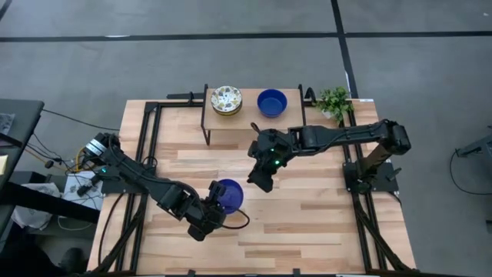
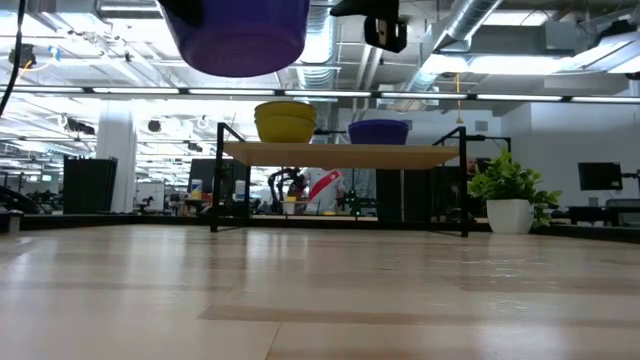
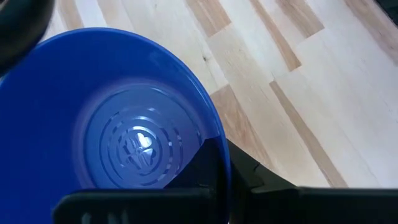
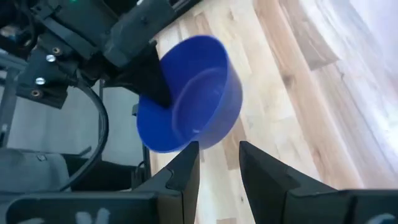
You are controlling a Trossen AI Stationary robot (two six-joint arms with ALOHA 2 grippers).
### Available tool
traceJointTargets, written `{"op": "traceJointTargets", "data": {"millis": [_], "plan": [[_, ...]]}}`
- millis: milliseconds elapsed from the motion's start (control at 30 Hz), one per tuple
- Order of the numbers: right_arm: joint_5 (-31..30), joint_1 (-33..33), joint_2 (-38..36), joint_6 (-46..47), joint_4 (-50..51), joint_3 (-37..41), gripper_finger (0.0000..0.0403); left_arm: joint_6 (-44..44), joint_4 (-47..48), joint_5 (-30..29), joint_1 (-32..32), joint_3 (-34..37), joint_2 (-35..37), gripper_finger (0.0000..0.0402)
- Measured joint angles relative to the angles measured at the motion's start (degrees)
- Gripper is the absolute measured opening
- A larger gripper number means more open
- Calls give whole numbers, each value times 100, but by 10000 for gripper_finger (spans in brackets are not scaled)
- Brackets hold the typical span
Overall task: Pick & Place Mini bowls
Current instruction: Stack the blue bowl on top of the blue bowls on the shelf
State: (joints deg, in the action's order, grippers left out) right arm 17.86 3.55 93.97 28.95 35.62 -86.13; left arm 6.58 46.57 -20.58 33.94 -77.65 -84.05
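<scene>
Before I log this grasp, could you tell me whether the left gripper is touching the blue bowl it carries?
Touching. In the right wrist view, the left gripper has a dark finger against the rim of the blue bowl, which hangs clear of the table.

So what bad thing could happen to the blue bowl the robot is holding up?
The left gripper pinches the blue bowl only by its rim, lifted off the table, so it might slip and drop. The right gripper hovers open nearby; the two arms could bump if either moves closer.
</scene>
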Motion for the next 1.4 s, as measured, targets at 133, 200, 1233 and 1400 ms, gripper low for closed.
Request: {"op": "traceJointTargets", "data": {"millis": [133,200,1233,1400], "plan": [[-63,83,4,205,36,0,103,8,-2,-52,-80,0,0,4],[-245,130,4,253,40,0,103,15,-1,-55,-105,0,0,4],[-1052,276,1434,-544,2142,-2480,74,64,-53,5,-367,1,22,4],[-1097,280,1429,-544,2272,-2479,74,65,-78,3,-459,2,22,4]]}}
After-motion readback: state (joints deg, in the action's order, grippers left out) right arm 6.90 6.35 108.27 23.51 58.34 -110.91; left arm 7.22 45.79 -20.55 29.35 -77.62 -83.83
